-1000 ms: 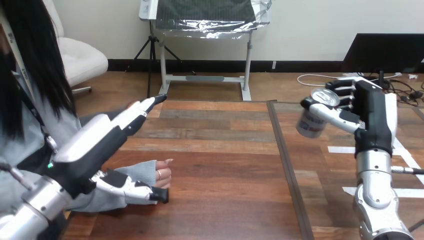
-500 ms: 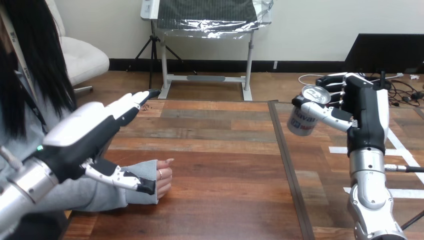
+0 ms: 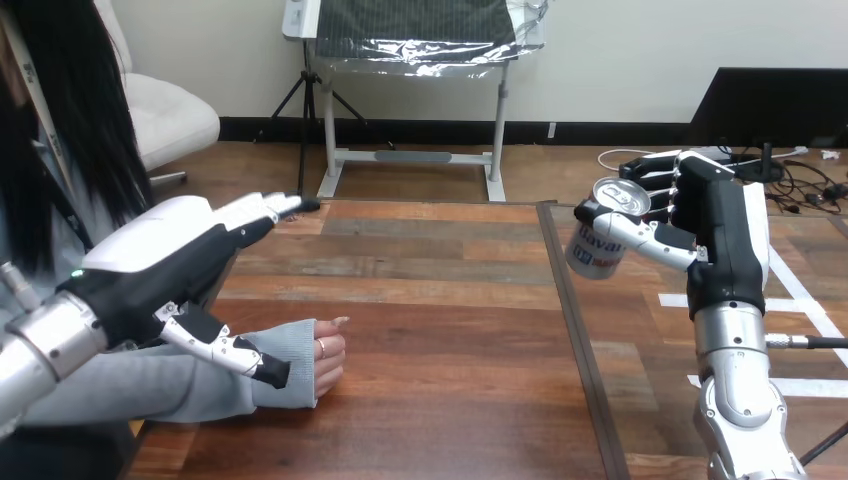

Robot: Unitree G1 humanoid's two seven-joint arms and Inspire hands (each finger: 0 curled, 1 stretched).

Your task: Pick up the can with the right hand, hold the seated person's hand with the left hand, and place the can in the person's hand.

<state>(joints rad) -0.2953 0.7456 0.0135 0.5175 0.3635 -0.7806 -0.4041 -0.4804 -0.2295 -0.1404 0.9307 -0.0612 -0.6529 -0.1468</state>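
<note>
Found can (image 3: 598,240) clasped, tilted, in curled right hand (image 3: 700,215), raised above table (image 3: 450,330) for hand-off, well apart from person's hand (image 3: 325,360) resting at left beside spread left hand (image 3: 175,265), seemingly poised to grasp.

At left, person's hand (image 3: 326,360) on table (image 3: 450,310); can (image 3: 598,243) aloft at right

Whether the left hand (image 3: 165,262) touched the person's hand (image 3: 326,360) could not be told, and the thumb of the right hand (image 3: 722,228) hid part of the can (image 3: 592,258).
</note>
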